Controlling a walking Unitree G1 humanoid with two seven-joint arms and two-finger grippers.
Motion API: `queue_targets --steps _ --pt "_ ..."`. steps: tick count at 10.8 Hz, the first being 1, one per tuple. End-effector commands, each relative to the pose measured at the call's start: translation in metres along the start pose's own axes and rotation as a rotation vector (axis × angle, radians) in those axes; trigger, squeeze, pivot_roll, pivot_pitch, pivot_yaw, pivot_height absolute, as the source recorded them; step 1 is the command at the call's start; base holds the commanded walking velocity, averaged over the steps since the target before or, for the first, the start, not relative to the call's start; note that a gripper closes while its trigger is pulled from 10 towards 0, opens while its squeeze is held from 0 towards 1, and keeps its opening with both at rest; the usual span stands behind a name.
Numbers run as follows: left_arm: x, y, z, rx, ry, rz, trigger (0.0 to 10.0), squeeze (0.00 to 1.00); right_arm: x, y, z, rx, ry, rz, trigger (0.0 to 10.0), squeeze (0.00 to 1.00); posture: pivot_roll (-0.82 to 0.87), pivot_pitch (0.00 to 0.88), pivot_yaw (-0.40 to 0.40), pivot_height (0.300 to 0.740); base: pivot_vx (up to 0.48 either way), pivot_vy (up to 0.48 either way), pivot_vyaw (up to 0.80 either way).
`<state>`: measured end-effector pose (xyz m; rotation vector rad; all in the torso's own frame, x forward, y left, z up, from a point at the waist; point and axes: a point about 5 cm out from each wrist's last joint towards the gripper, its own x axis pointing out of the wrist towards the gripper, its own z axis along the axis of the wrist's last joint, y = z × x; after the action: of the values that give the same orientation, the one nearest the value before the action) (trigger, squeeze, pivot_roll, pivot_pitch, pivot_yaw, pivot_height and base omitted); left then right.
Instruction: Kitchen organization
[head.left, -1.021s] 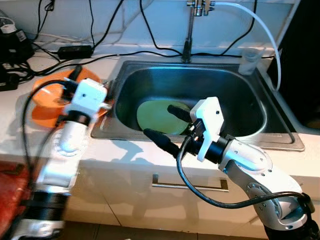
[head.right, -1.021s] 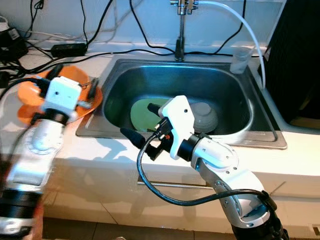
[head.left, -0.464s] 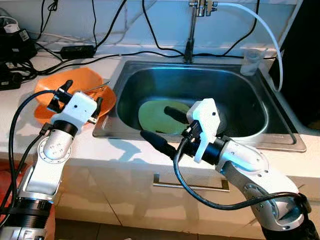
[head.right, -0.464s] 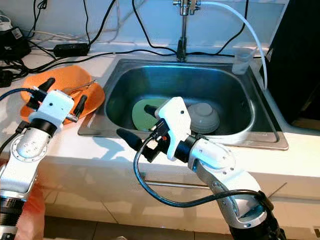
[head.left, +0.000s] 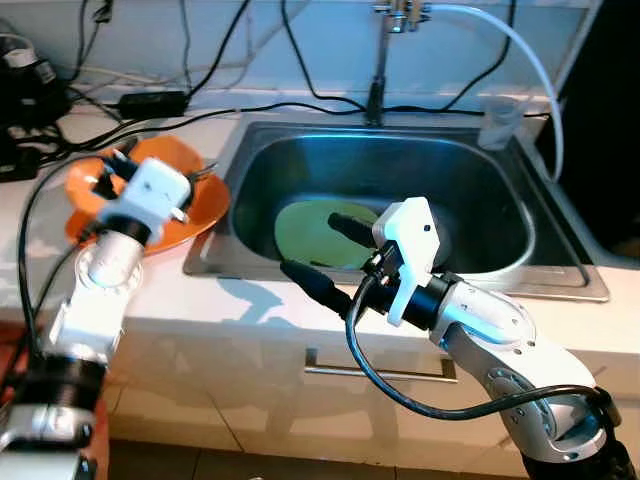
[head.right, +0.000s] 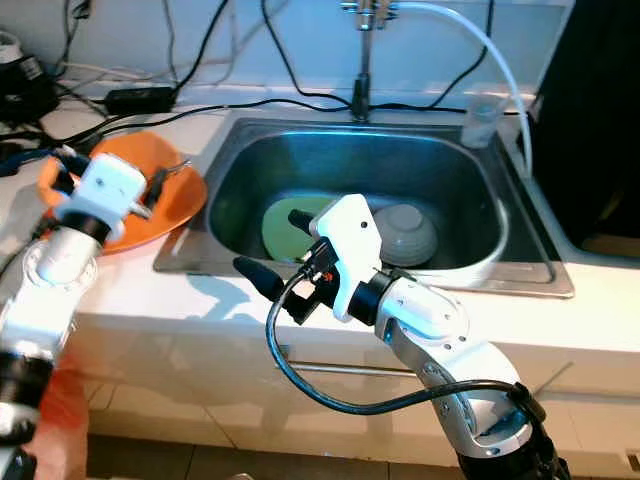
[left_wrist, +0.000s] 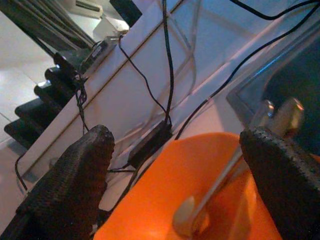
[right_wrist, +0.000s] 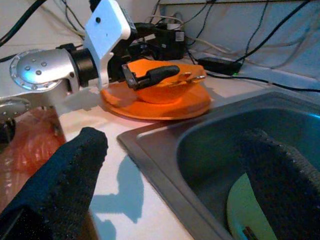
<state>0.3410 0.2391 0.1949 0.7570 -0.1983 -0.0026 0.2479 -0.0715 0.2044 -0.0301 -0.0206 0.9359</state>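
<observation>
Shallow orange plastic bowl (head.left: 190, 200) on orange plate, metal spoon (left_wrist: 220, 175) inside; left gripper (head.left: 140, 175) over it, jaws apart. Right gripper (head.left: 322, 252) at sink's near rim, jaws apart.

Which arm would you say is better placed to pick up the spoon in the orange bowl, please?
Probably the left. The left gripper hangs open over the orange bowl holding the spoon; the right gripper is at the sink edge.
</observation>
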Motion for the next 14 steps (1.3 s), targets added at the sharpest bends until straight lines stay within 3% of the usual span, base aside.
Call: queue_targets --steps 1,9,10,11,14 --pt "0.005 0.004 0.0 0.005 -0.008 -0.001 10.0 0.0 -0.001 0.0 0.002 -0.006 -0.014 -0.012 10.0 0.0 -0.07 0.0 0.074 0.74 0.0 0.0 0.0" --pt "0.004 -0.031 0.004 -0.098 -0.076 -0.187 10.0 0.0 -0.002 -0.002 0.003 -0.011 -0.013 -0.019 10.0 0.0 -0.07 0.0 0.072 0.74 0.0 0.0 0.0" --pt "0.006 -0.03 0.003 -0.098 -0.067 -0.179 4.4 0.0 -0.002 -0.002 0.003 -0.011 -0.013 -0.021 10.0 0.0 -0.08 0.0 0.074 0.74 0.0 0.0 0.0" --pt "0.008 -0.028 0.001 -0.098 -0.056 -0.168 0.0 0.0 -0.002 -0.002 0.003 -0.01 -0.012 -0.023 10.0 0.0 -0.08 0.0 0.074 0.74 0.0 0.0 0.0" --pt "0.009 -0.025 -0.005 -0.094 -0.035 -0.166 0.0 0.0 -0.003 -0.001 0.003 -0.009 -0.013 -0.026 10.0 0.0 -0.08 0.0 0.075 0.74 0.0 0.0 0.0"
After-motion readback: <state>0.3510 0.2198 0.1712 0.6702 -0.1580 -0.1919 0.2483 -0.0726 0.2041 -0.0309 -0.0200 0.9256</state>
